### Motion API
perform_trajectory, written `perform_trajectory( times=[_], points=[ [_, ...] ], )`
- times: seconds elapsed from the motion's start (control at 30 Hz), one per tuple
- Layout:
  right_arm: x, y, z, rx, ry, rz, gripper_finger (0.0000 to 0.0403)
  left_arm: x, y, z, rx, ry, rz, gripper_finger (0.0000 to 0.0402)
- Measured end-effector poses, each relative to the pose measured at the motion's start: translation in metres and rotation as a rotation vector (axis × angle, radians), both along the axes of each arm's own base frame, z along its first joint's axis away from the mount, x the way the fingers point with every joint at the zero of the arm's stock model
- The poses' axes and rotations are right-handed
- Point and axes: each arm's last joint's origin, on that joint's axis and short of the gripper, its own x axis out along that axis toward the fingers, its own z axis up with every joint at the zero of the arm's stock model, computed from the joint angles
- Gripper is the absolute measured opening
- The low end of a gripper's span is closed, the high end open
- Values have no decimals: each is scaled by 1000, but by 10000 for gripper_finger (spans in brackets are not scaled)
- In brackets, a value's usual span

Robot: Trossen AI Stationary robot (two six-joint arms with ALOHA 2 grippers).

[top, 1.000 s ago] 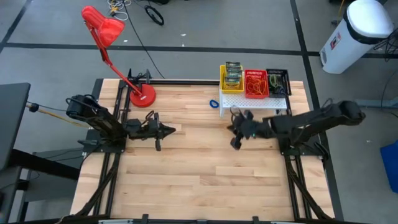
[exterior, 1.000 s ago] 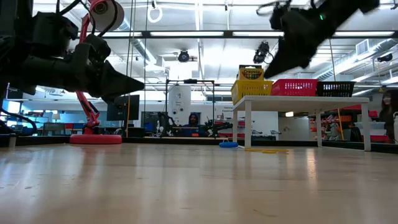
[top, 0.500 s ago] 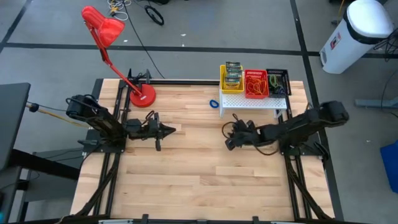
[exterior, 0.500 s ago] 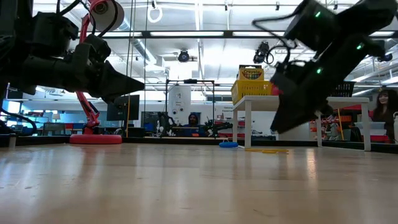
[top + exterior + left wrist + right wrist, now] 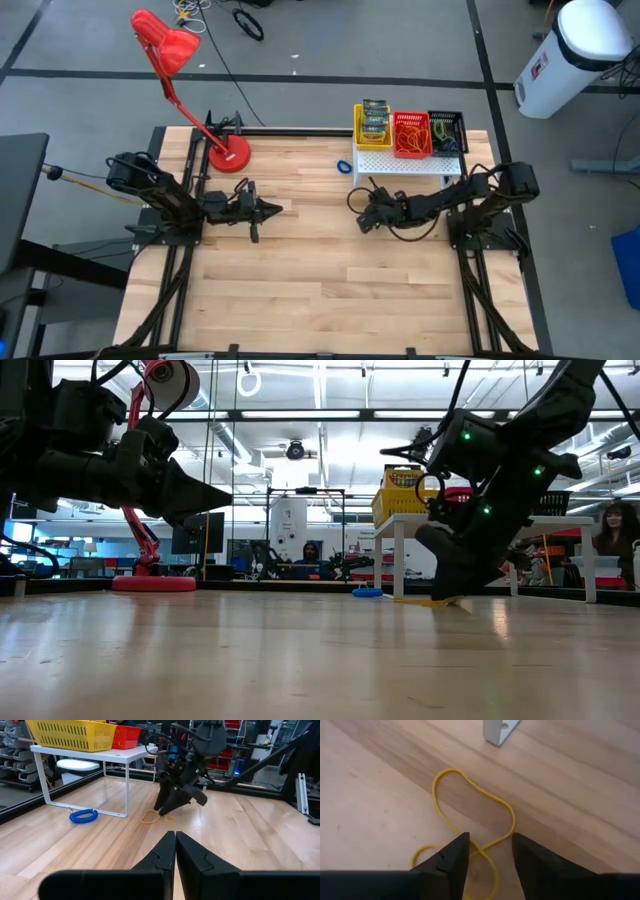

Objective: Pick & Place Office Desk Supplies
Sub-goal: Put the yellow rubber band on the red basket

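**Right hand poised over a yellow band**

The right hand [image 5: 490, 855], fingers apart, straddles a yellow rubber band [image 5: 470, 815] lying on the bench beside the white shelf's leg [image 5: 499, 730]. Next, I'd say: close, lift, carry toward the baskets [image 5: 410, 135]. The left hand [image 5: 262, 209] waits, pressed together, near the bench's left edge.

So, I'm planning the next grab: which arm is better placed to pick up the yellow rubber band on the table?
The right. Its end effector is open, low over the yellow rubber band, fingers straddling it. The left end effector is shut and waits farther back across the table.
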Motion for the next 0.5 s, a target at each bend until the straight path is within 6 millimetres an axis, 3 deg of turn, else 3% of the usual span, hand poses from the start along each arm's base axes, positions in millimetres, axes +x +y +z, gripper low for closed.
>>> perform_trajectory(
  times=[0.17,0.33,0.5],
  points=[
    [0,2,-1,0,6,7,106,0,0,0,0,0,0,21],
    [3,7,4,25,21,34,19,0,0,0,0,0,0,21],
    [16,18,35,48,104,79,13,0,0,0,0,-1,0,21]
  ],
)
